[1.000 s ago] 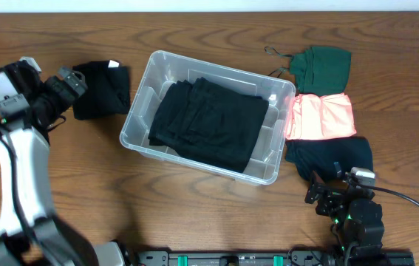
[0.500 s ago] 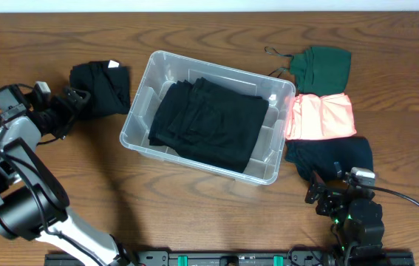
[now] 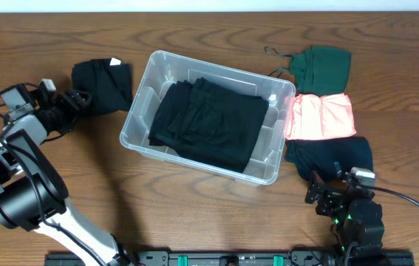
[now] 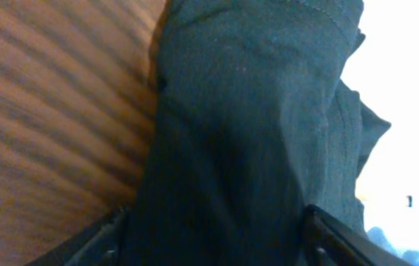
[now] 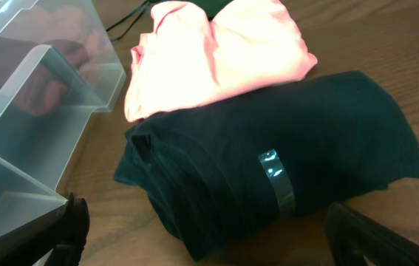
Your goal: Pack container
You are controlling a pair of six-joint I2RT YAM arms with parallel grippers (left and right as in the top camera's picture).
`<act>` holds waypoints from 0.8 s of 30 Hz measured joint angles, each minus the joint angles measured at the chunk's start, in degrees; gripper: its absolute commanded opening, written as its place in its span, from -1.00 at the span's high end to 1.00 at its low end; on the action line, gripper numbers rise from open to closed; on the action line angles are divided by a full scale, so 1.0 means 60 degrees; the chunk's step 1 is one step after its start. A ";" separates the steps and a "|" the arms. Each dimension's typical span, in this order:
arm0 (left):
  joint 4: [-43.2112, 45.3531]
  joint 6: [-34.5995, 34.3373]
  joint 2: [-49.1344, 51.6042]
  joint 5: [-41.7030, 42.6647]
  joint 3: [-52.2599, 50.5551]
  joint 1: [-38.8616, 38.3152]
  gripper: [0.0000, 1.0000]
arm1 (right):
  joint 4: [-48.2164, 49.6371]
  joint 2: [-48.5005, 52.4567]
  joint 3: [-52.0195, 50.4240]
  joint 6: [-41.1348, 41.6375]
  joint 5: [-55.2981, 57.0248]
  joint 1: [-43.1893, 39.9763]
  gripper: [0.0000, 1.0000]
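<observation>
- Overhead: the container point(image 3: 137, 111) sits mid-bench point(image 3: 194, 210), its long axis running from upper left to lower right; a black stack point(image 3: 209, 122) covers most of its floor.
- The left gripper point(image 3: 78, 98) is at the left edge of a black garment point(image 3: 104, 80), which lies just beside the container's left end; the container is therefore to the gripper's right, past the garment and a raised rim, and the left arm is the nearer one.
- A green garment point(image 3: 324, 65), a pink garment point(image 3: 320, 117) and a dark garment point(image 3: 331, 157) lie in a row off the container's right end; the right gripper point(image 3: 327, 193) sits low, just beside the dark one.
- Left wrist: the black garment point(image 4: 246, 133) fills the gap between the fingers point(image 4: 109, 233); whether they pinch it cannot be told; bare wood shows to the left.
- Right wrist: the right gripper point(image 5: 213, 236) stands apart and holds nothing; the dark garment point(image 5: 283, 148) lies straight ahead, the container point(image 5: 17, 111) corner to its left.
- Judgement: there is room on top of the stack; soft cloth will sag, so it probably needs lifting clear of the rim.
</observation>
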 measured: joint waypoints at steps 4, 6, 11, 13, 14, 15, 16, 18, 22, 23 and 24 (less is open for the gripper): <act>0.0153 0.0022 0.0000 0.0011 0.0000 -0.0248 0.30 | 0.0000 0.0000 0.0000 0.0000 -0.0004 0.0000 -0.99; 0.0157 0.0047 0.0000 0.0011 0.0000 -0.0342 0.45 | 0.0000 0.0000 0.0000 0.0000 0.0000 0.0000 -0.98; 0.0138 0.0047 0.0000 0.0109 0.0000 -0.0328 0.88 | 0.0000 0.0000 0.0000 0.0000 0.0000 0.0000 -0.99; 0.0138 0.0087 0.0000 0.0299 0.0000 -0.0251 0.88 | 0.0000 0.0000 0.0000 0.0000 0.0000 0.0000 -0.98; 0.0138 0.0087 0.0000 0.0408 0.0000 -0.0204 0.88 | 0.0000 0.0000 0.0000 0.0000 0.0000 0.0000 -0.99; 0.0127 0.0084 -0.0004 0.0539 0.0000 -0.0153 0.88 | 0.0000 0.0000 0.0000 0.0000 0.0000 0.0000 -0.99; 0.0117 0.0084 -0.0015 0.0699 0.0000 -0.0087 0.88 | 0.0000 0.0000 0.0000 0.0000 0.0000 0.0000 -0.99; 0.0055 0.0058 -0.0124 0.1038 0.0000 0.0062 0.88 | 0.0000 0.0000 0.0000 0.0000 0.0000 0.0000 -0.98; 0.0011 -0.0149 -0.0911 0.1872 -0.0098 0.0364 0.88 | 0.0000 0.0000 0.0000 0.0000 0.0000 0.0000 -0.98; 0.0007 -0.0288 -0.1348 0.2138 -0.0098 0.0430 0.88 | 0.0000 0.0000 0.0000 0.0004 0.0000 0.0000 -0.98; 0.0022 -0.0364 -0.1679 0.2313 -0.0098 0.0463 0.88 | 0.0000 0.0000 0.0000 0.0000 0.0000 0.0000 -0.98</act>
